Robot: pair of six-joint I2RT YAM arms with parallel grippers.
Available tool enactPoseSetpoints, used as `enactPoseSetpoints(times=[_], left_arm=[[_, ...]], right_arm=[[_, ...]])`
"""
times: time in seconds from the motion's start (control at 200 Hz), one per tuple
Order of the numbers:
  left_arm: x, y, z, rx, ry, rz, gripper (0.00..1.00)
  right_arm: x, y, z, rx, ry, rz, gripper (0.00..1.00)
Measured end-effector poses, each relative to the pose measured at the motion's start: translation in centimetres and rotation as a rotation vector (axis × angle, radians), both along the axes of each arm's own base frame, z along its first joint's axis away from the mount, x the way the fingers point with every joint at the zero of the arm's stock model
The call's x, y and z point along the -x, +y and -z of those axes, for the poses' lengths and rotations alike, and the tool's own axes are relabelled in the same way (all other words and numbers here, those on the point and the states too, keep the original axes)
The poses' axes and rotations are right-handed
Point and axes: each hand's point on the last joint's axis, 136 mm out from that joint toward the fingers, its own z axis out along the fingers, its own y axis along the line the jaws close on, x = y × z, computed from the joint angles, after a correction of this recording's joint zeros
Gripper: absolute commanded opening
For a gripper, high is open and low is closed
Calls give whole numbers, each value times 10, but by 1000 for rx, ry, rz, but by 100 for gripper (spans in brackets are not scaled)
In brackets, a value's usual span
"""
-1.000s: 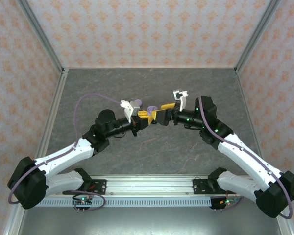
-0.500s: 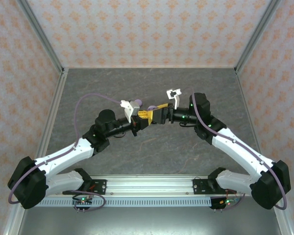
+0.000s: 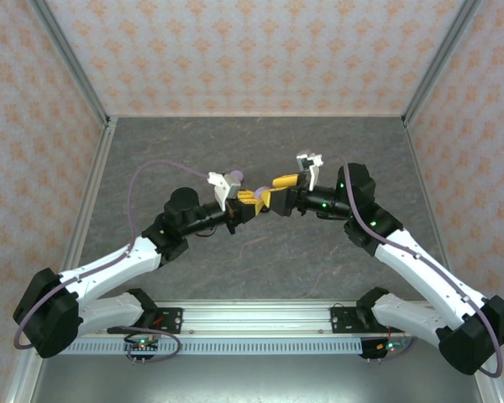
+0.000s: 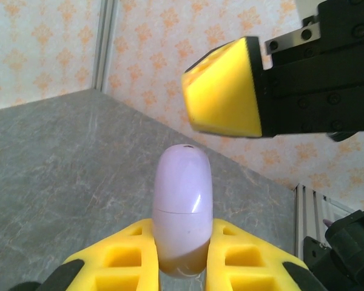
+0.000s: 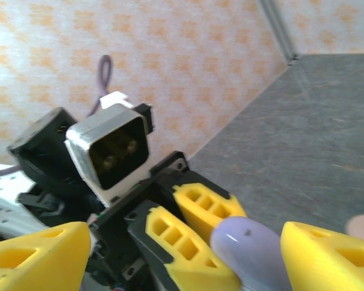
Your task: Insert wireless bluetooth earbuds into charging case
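Your left gripper (image 3: 247, 200) clamps the glossy lavender oval plastic case (image 4: 182, 206); your right gripper (image 3: 278, 191) is spread wide, yellow fingers (image 5: 327, 257) either side of it.

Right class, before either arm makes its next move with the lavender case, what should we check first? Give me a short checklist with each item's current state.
1. Left gripper shut firmly on the lavender case: ok, its yellow fingers press both sides.
2. Right gripper open enough to take the case: ok, its fingers stand wide apart with the case between them.
3. Right fingers clear of the case: cannot tell, one looks very close in the right wrist view.
4. Case lid open for earbuds: not ok, the seam is closed.
5. Case sticks out far enough past the left fingers for a second grip: ok, its upper half is exposed.
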Motion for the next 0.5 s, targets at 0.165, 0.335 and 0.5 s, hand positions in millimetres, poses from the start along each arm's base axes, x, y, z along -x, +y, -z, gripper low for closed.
enactPoseSetpoints(times=[0.165, 0.335, 0.5], left_arm=[[-6, 10, 32, -93, 104, -69, 2], [-5, 22, 75, -185, 263, -137, 2], [1, 26, 138, -255, 473, -164, 2]], right_arm=[[-22, -23, 9, 109, 4, 194, 96], [-41, -54, 19, 170, -3, 407, 99], [-44, -71, 32, 176, 5, 504, 99]])
